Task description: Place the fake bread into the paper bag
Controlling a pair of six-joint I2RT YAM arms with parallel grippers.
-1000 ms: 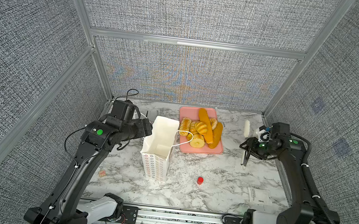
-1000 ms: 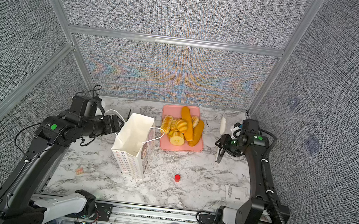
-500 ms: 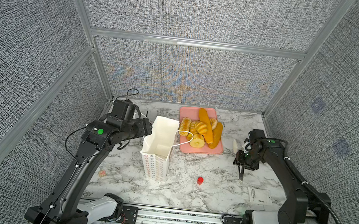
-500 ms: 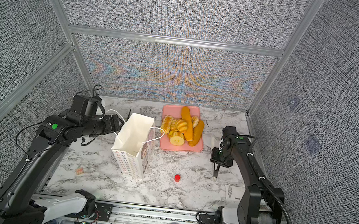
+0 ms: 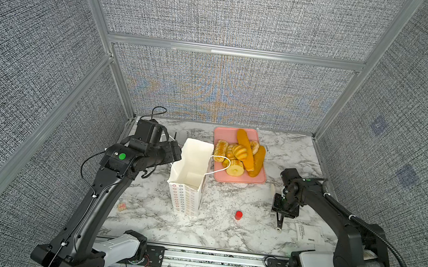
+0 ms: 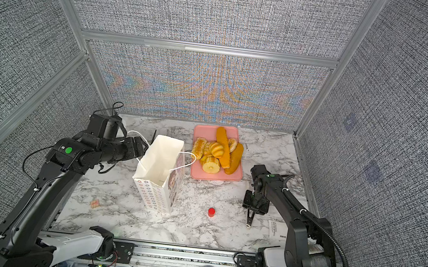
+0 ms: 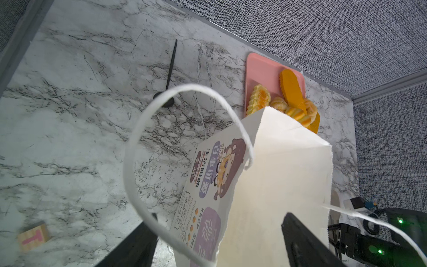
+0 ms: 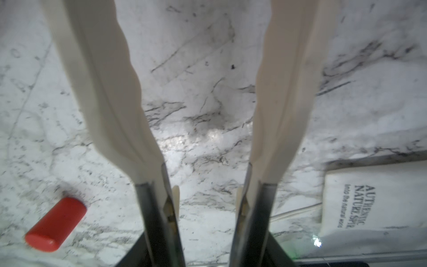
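The tall white paper bag (image 5: 186, 199) carried rows of small coloured rings, and purple cartoon print on one side. The glossy toy breads (image 5: 240, 153) were golden-yellow to orange-brown, against a flat pink tray (image 5: 225, 134). The small plastic cylinder (image 5: 238, 215) was red. The marble tabletop (image 5: 223, 236) was white with grey veins. The kitchen tongs (image 8: 111, 92) had cream tips.

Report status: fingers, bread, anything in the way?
Left gripper open, fingers astride the paper bag rim; right gripper clamps tongs, empty. Fake bread all on the pink tray. Cord handle sticks out toward the tray.
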